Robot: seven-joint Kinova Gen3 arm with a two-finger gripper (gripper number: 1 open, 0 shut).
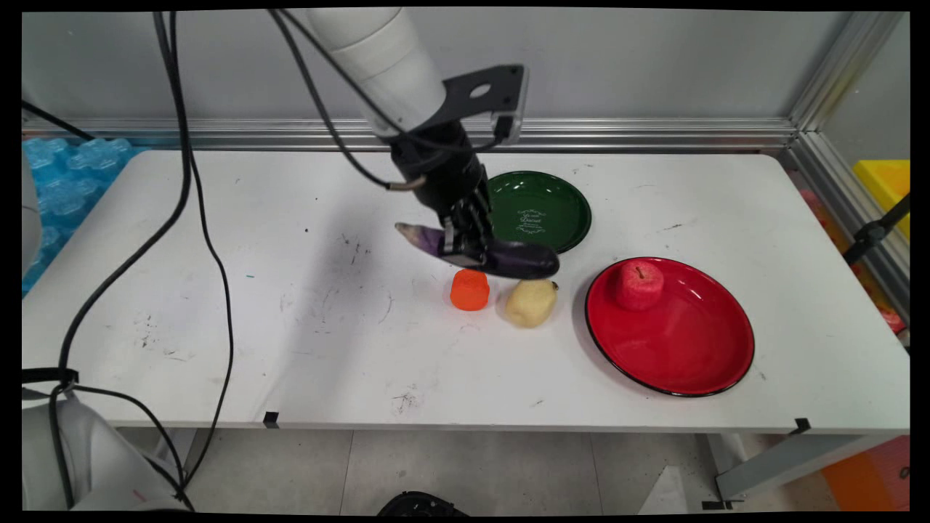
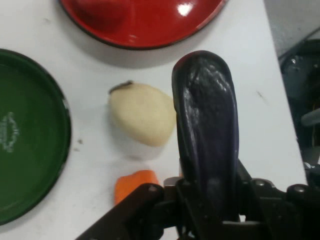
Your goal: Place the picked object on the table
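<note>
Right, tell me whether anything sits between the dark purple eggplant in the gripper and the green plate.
Nothing visible does. The black two-finger gripper holds the dark purple eggplant above the table, right beside the round green plate. The orange cup and pale yellow potato lie on the near side, away from the plate.

White table (image 1: 290, 349), scuffed with dark marks, carries a green plate (image 1: 559, 196) at the back, a red plate (image 1: 683, 349) to its right, and an orange cap (image 1: 469, 290) just beside a pale potato (image 1: 530, 303).
</note>
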